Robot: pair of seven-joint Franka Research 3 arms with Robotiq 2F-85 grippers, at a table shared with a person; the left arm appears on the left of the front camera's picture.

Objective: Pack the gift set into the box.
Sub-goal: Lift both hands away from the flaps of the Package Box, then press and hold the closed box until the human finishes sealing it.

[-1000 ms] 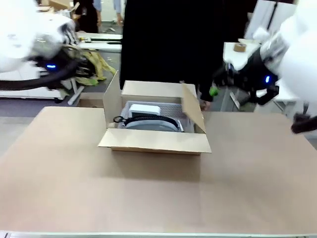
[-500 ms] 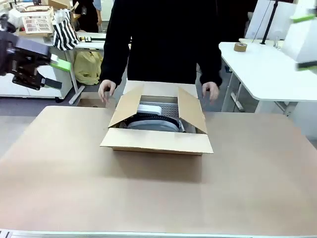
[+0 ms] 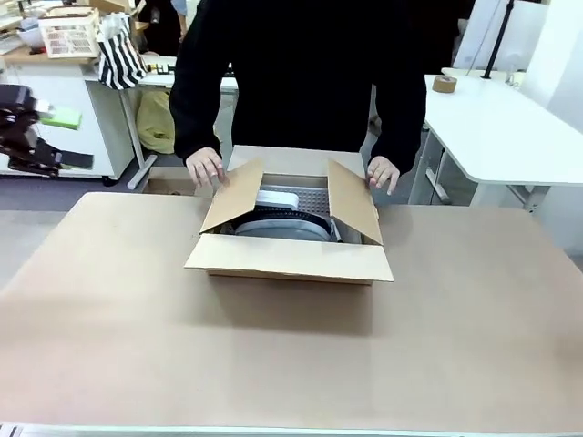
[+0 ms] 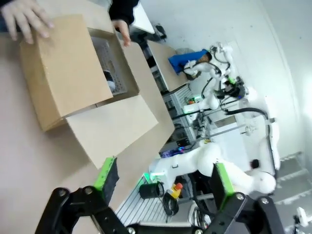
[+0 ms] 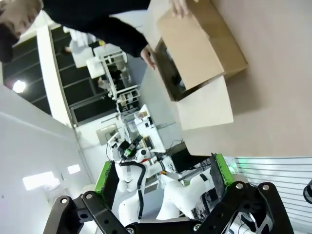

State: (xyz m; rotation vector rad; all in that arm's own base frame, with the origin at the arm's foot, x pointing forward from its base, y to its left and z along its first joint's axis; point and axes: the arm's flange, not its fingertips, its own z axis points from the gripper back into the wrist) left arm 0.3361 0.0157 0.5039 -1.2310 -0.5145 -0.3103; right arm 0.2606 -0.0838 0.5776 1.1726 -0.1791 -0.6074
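We note open box on surface, long axis 9–3; gift set inside, same axis. Left gripper wide, empty, box at 11 o'clock; right gripper wide, empty, box at 1 o'clock.

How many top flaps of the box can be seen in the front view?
4: the near flap folded outward, the far flap laid back, and the left flap and the right flap folded inward partly over the opening.
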